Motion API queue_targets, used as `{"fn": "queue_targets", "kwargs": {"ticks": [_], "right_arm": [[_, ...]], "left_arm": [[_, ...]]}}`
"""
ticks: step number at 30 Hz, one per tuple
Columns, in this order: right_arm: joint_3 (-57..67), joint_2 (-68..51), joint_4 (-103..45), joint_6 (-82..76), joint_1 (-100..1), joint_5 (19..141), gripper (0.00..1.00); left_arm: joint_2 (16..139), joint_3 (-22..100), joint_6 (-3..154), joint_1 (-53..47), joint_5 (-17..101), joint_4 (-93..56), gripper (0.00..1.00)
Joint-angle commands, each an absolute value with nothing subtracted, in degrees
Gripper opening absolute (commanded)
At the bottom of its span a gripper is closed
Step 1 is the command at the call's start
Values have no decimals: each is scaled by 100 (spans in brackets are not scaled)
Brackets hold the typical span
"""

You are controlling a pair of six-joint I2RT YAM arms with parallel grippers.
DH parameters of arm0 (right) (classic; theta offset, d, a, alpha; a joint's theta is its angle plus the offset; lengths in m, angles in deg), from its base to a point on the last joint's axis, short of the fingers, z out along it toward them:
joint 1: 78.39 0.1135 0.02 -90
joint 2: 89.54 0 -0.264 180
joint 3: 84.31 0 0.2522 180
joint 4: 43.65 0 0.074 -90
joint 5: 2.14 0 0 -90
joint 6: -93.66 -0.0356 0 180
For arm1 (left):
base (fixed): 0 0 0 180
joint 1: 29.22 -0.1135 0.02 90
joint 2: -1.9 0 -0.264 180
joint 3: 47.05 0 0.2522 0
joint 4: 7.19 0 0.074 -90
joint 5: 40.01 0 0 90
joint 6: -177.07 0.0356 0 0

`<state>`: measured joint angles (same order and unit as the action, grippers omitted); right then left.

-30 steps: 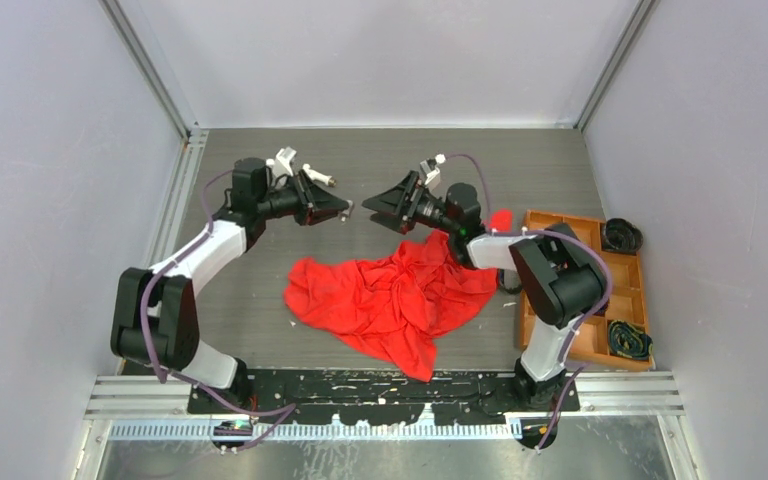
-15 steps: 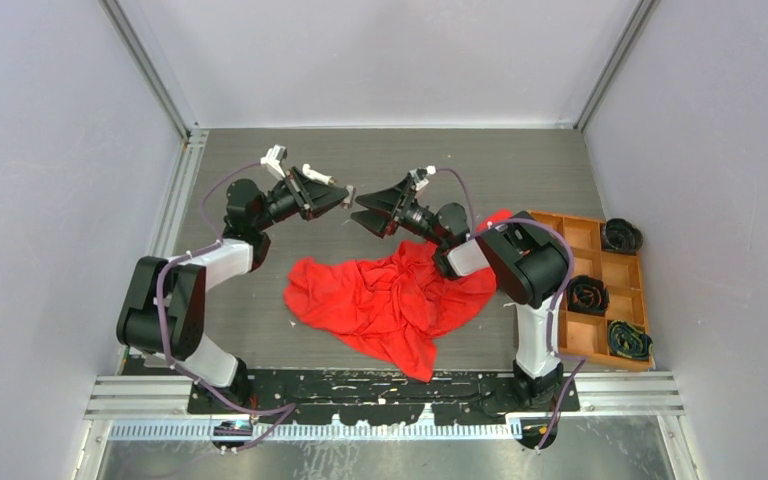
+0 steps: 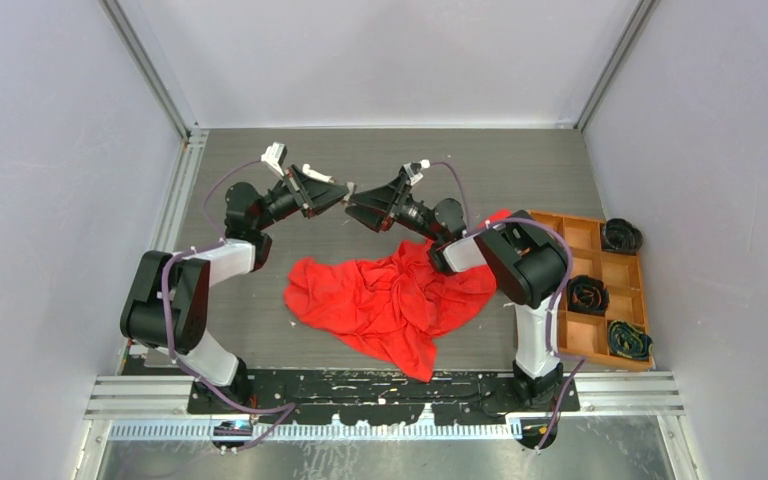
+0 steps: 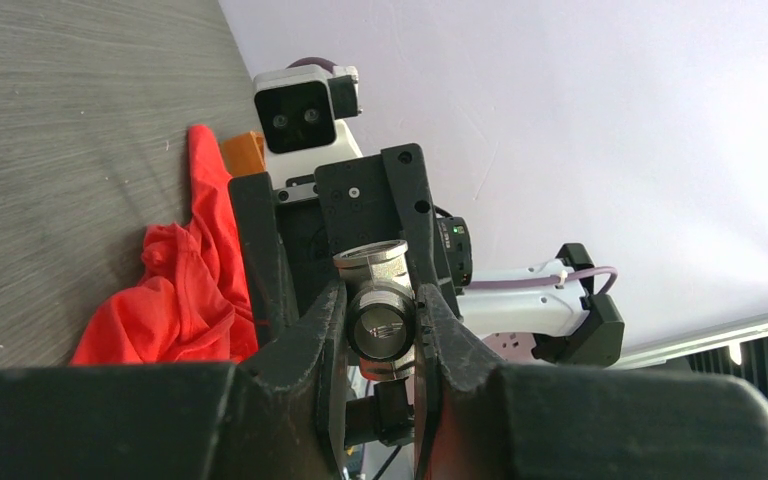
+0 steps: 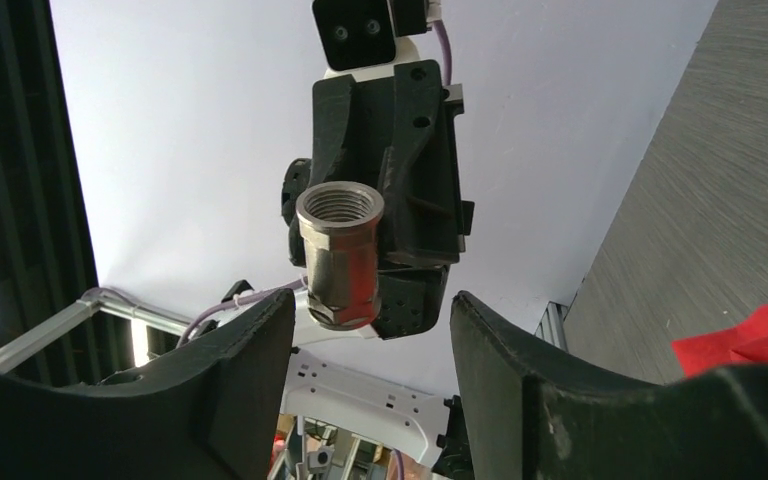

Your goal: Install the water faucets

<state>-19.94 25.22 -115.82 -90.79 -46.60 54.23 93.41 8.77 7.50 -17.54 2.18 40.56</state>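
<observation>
Overhead, the left gripper (image 3: 343,191) and right gripper (image 3: 353,207) are facing each other tip to tip; a white tap (image 3: 313,171) is lying on the table (image 3: 520,170) behind them. Left wrist: the left gripper is pinching a grey metal fitting (image 4: 379,322). Right wrist: the right jaws are standing spread, flanking that fitting.

You see the right gripper (image 5: 370,305) with its two black fingers apart at the bottom edge. Beyond the gap, a grey metal threaded fitting (image 5: 338,250), open end up, appears clamped in the black left gripper (image 5: 385,180). A crumpled red cloth (image 5: 750,335) lies on the grey wood-grain table (image 5: 720,180) at right.
</observation>
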Motion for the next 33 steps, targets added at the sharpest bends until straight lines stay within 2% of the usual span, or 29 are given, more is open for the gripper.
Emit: {"fn": "queue_targets", "kwargs": {"ticks": [1,10,17,20,22,25,27,30,31,33], "right_arm": [[-1648,2440,-12449,-8906,-4596,5288,62],[-1552,2423,-12321,-8794,-4537,5226,50],[-1503,2436,-12178,-8746,-4525,5171,32],[-1529,2400,-12146,-8719,-4520,5119,29],[-1569,2359,-12094,-8646,-4517,5103,23],[-1607,2333,-12018,-8614,-4517,5095,3],[-1611,2324,-12049,-8610,-4521,5062,1],[-1645,2244,-12058,-8523,-4549,4918,1],[-1654,2217,-12093,-8494,-4570,4825,0],[-1631,2199,-12122,-8476,-4662,4486,0]], "left_arm": [[9289,908,714,-1727,134,4568,0],[9058,811,962,-1730,127,4178,0],[8915,832,1141,-1728,166,3878,0],[8863,837,1233,-1727,191,3717,0],[8860,850,1233,-1732,183,3689,0],[8879,871,1203,-1728,151,3649,0],[8847,872,1222,-1727,160,3446,3],[8713,936,1394,-1755,73,2965,54],[8654,984,1497,-1778,15,2720,67],[8496,1126,1735,-1849,-167,2126,81]]}}
